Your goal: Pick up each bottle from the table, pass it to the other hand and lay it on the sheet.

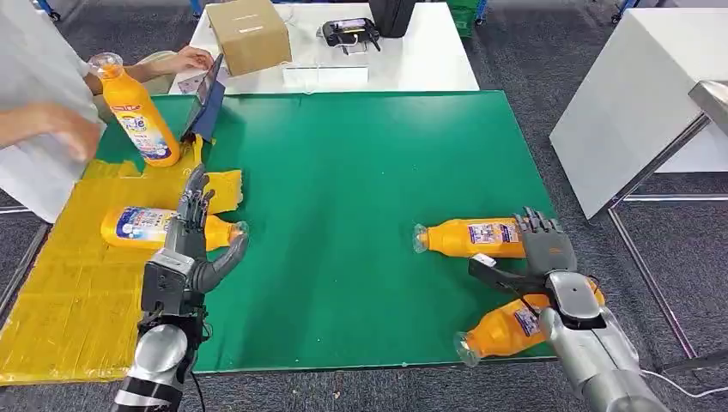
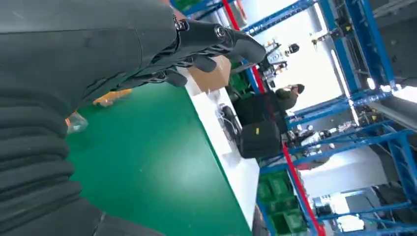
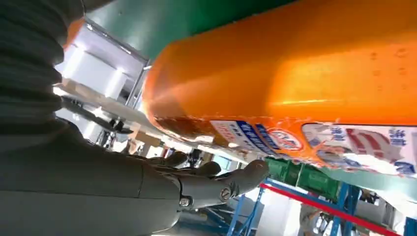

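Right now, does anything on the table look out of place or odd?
Yes: one orange bottle stands upright on the yellow sheet, while the bottle beside it lies flat. The sheet's far edge looks crumpled near the left robot hand.

Glossy orange plastic bottle (image 1: 475, 237), matt green tabletop (image 1: 360, 172), crinkled yellow sheet (image 1: 69, 292)

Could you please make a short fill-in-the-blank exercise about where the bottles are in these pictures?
1. The bottle lying on the yellow sheet is nearest the robot's ____ hand.
2. The table cover is ____ in colour.
3. Near the right hand, ____ bottles lie on the table cover.
4. A person's hand is beside a bottle that stands ____.

Missing words: left; green; two; upright
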Controlling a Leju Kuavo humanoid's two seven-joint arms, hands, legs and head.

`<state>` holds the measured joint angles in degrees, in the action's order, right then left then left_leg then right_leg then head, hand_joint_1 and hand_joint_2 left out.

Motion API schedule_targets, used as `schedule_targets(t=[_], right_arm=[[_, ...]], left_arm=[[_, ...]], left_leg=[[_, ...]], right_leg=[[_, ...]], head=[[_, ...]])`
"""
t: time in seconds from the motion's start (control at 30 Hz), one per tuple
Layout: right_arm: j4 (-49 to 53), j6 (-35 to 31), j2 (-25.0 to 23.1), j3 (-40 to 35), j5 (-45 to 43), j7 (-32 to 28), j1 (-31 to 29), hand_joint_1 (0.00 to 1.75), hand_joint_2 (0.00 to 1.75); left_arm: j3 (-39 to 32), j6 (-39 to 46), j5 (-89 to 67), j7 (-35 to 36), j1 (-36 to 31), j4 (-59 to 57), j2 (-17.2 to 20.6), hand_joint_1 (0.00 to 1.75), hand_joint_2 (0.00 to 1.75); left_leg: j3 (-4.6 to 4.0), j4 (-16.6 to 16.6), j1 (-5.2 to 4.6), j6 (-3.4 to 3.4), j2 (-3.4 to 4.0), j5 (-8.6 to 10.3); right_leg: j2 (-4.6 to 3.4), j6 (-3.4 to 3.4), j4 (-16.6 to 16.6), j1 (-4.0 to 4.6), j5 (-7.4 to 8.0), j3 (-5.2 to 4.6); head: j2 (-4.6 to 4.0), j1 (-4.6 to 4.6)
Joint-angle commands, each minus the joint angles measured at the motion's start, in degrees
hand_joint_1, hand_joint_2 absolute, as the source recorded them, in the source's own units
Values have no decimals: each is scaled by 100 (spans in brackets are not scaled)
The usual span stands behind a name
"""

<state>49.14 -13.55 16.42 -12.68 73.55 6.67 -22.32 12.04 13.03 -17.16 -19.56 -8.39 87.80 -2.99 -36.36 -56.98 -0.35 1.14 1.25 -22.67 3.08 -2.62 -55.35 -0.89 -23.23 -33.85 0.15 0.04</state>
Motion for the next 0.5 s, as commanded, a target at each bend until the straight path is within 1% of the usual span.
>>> schedule_targets(t=[0.03, 0.07, 0.13, 0.2, 0.23, 0.27, 0.33, 0.37, 0.5], right_arm=[[-1933, -357, -464, -105, 383, -84, -921, 0, 175], [-2016, -402, -469, -159, 473, -61, -953, 0, 175], [-2227, -500, -512, -352, 735, -46, -1019, 0, 175], [-2444, -412, -574, -470, 878, -83, -1122, 0, 175], [-2444, -412, -574, -470, 878, -83, -1122, 0, 175], [-2557, -307, -603, -495, 870, -179, -1187, 0, 175], [-2580, -304, -597, -488, 855, -209, -1209, 0, 175], [-2580, -304, -597, -488, 855, -209, -1209, 0, 175], [-2580, -304, -597, -488, 855, -209, -1209, 0, 175]], left_arm=[[400, -35, 207, -89, -220, -389, -2, 0, 175], [417, -31, 223, -94, -228, -399, 2, 0, 175], [467, -24, 276, -102, -260, -457, -14, 0, 175], [502, -36, 354, -103, -289, -537, -26, 0, 175], [502, -36, 354, -103, -289, -537, -26, 0, 175], [540, -53, 392, -117, -316, -600, -30, 0, 175], [559, -53, 403, -122, -333, -634, -37, 0, 175], [559, -53, 403, -122, -333, -634, -37, 0, 175], [559, -53, 403, -122, -333, -634, -37, 0, 175]], left_leg=[[31, 1, 8, -8, 5, -12], [18, 2, 4, -5, 1, -5], [44, 0, 11, -12, 1, -16], [39, 2, 11, -11, 1, -12], [20, 2, 6, -6, 1, -5], [41, 2, 11, -12, 4, -12], [33, 3, 8, -8, 4, -6], [42, 3, 10, -11, 6, -9], [47, 3, 9, -8, 11, -5]], right_leg=[[-31, 9, 7, 3, -5, 30], [-19, 6, 5, 1, -2, 17], [-36, 14, 7, 4, -10, 44], [-31, 12, 9, 5, -7, 38], [-18, 7, 7, 3, -1, 20], [-36, 13, 9, 5, -6, 40], [-22, 10, 8, 3, -3, 31], [-30, 14, 8, 4, -6, 40], [-22, 11, 10, 4, -1, 41]], head=[[0, 2], [0, 2], [0, 2], [0, 2], [0, 0], [0, 2], [0, 2], [0, 2], [0, 2]])
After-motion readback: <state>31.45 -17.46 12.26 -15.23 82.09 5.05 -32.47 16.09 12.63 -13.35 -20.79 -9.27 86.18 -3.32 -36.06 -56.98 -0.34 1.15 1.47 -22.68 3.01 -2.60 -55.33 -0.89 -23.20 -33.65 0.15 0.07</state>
